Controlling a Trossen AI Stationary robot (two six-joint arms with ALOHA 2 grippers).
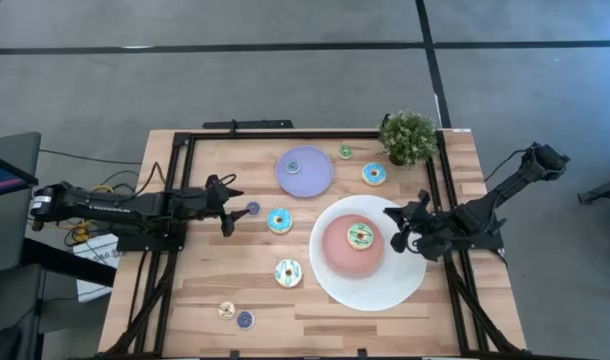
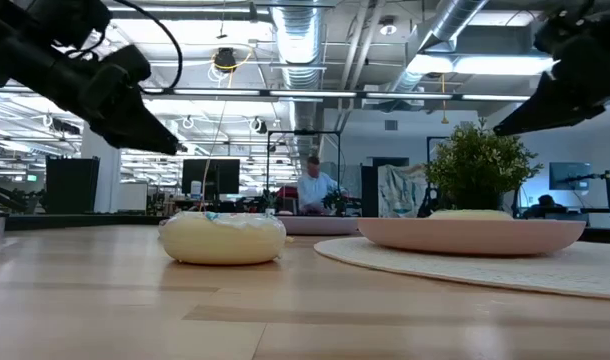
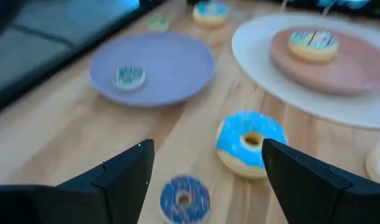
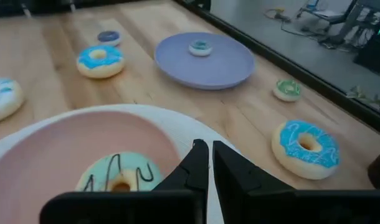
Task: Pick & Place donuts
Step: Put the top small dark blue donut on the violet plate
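My left gripper [image 1: 231, 206] [image 3: 207, 152] is open and raised above the table. A tiny dark-blue donut [image 3: 185, 198] [image 1: 252, 208] lies flat on the wood just beyond its fingertips, and a blue-iced donut [image 3: 249, 143] [image 1: 279, 221] sits a little farther on. My right gripper [image 1: 394, 226] [image 4: 209, 163] is shut and hovers over the big white plate's [image 1: 410, 285] right-hand rim, beside the pink centre with the yellow-green striped donut [image 1: 360, 236] [image 4: 118, 175] lying there. A second blue donut [image 1: 374, 174] [image 4: 305, 146] and a cream donut [image 1: 288, 272] [image 2: 223, 238] rest on the table.
The lavender plate [image 1: 310, 180] carries one tiny donut [image 1: 293, 167]. A tiny green donut [image 1: 345, 152] lies near the potted plant [image 1: 409, 137] at the far edge. Two tiny donuts [image 1: 226, 310] [image 1: 245, 319] lie near the near edge. A black frame borders the table.
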